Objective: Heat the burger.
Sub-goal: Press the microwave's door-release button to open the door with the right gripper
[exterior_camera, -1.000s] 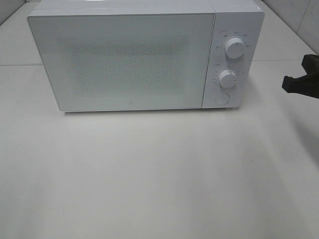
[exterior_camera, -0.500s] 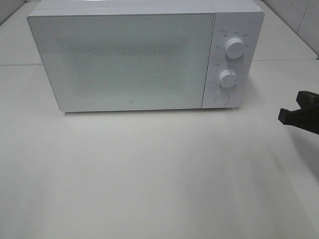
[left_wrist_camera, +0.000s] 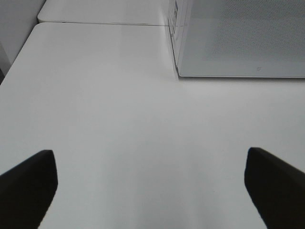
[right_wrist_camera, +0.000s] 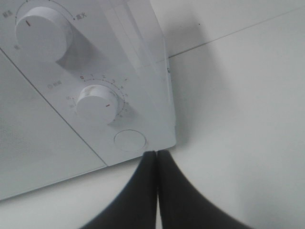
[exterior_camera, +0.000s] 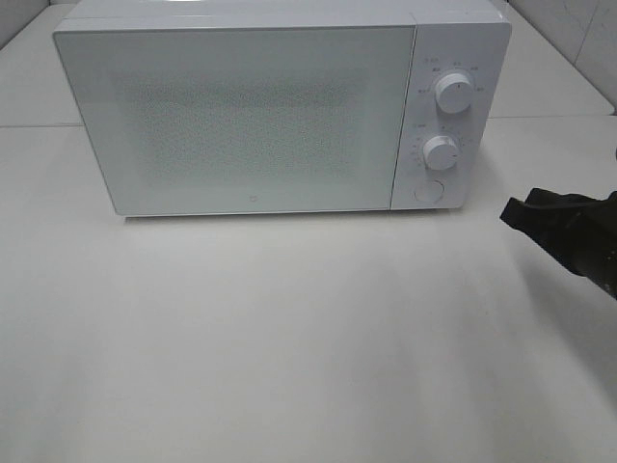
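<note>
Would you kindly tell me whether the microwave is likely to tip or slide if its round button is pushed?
The microwave looks wide and low, so tipping seems unlikely. On the smooth table, a firm press on the button might slide it back slightly.

High view down on microwave (exterior_camera: 241,116) at twelve o'clock, left wrist low over table (left_wrist_camera: 119,124), right wrist close on lower dial (right_wrist_camera: 97,104), microwave shared

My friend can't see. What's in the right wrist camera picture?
The shut black right gripper points toward the round button on a white microwave. Two white dials share that control panel; the table is white.
</note>
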You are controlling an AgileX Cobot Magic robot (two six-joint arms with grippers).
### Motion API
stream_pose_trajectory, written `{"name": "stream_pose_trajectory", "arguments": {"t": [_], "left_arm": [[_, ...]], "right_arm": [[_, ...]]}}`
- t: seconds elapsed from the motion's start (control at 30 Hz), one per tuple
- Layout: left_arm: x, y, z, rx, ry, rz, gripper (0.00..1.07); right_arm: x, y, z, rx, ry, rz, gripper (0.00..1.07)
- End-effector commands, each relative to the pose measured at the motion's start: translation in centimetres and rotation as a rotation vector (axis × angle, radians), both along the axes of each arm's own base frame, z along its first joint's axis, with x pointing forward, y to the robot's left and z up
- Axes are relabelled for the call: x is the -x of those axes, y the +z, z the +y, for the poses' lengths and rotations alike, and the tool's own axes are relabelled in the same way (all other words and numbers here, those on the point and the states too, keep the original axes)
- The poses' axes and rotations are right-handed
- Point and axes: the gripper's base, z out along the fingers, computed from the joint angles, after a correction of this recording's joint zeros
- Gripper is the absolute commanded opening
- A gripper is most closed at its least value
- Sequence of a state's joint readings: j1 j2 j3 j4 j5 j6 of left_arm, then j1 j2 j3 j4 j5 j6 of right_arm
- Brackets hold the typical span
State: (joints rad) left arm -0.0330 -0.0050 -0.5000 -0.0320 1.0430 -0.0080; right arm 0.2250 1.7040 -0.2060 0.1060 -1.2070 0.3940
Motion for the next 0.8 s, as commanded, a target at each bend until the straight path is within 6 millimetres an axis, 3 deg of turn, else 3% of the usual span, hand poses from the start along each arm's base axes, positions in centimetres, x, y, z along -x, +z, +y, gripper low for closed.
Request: {"name": "stream_pose_trajectory", "arguments": {"t": [0.03,0.23,0.47,0.8], "left_arm": [[0.2,0.0,0.0,0.007,0.003,-0.022,1.0],[0.2,0.0,0.0,0.007,0.003,-0.022,1.0],[0.2,0.0,0.0,0.007,0.003,-0.022,1.0],[0.2,0.0,0.0,0.007,0.003,-0.022,1.0]], "right_arm": [[0.0,0.9,1.1,-0.211,-0.026,-0.071,0.0],[0.4,0.3,2.4,-0.466,-0.066,-0.003,0.0],[0.5,-0.7,3.8,-0.645,-0.103,0.077,0.0],[-1.6,-1.5,4.7,-0.828,-0.206,0.122,0.0]]}}
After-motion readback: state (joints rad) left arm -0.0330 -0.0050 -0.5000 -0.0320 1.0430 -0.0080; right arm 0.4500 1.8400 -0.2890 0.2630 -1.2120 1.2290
